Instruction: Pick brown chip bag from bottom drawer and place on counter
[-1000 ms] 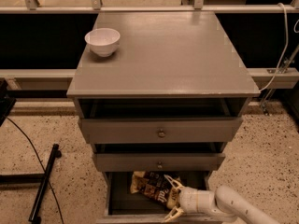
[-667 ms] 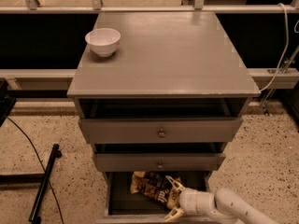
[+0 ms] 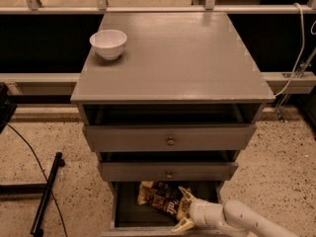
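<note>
Camera view shows almost nothing altered over the last second: the gripper [image 3: 183,210] stays low inside the bottom drawer [image 3: 128,212], at its right front, and the brown chip bag [image 3: 159,195] lies where it lay, toward the drawer's back and middle. The jaws stand apart, one above and one below the bag's right end, which sits between them. By my judgement the reach is still in hand and clamping is the next step. Lifting the bag out of the drawer to the counter surface [image 3: 187,58] above is all still to do.
</note>
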`<control>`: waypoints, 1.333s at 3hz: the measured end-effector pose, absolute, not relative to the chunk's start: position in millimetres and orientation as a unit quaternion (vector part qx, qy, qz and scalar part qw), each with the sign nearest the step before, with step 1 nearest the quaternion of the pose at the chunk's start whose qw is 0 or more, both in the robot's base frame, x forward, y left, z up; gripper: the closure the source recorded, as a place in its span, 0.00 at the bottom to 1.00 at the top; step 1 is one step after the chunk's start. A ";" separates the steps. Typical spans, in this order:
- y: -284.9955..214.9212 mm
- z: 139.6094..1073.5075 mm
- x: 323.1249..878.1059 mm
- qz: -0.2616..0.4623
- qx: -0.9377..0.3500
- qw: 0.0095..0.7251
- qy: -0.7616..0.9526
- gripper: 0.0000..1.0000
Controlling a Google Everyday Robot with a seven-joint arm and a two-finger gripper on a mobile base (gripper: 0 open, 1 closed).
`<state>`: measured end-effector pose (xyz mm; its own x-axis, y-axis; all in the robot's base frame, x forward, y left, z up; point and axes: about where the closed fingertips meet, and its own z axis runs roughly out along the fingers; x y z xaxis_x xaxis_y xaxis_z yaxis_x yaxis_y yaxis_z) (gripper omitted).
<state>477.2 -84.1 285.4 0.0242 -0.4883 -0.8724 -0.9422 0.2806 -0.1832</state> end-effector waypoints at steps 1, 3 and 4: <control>-93.4 252.0 489.5 0.248 -0.537 0.438 0.677 0.00; -94.5 191.5 515.0 0.242 -0.535 0.409 0.698 0.00; -87.2 179.6 527.2 0.244 -0.533 0.412 0.698 0.00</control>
<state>527.2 -87.2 179.6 -0.0923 -0.5428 -0.8348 -0.9448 0.3125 -0.0987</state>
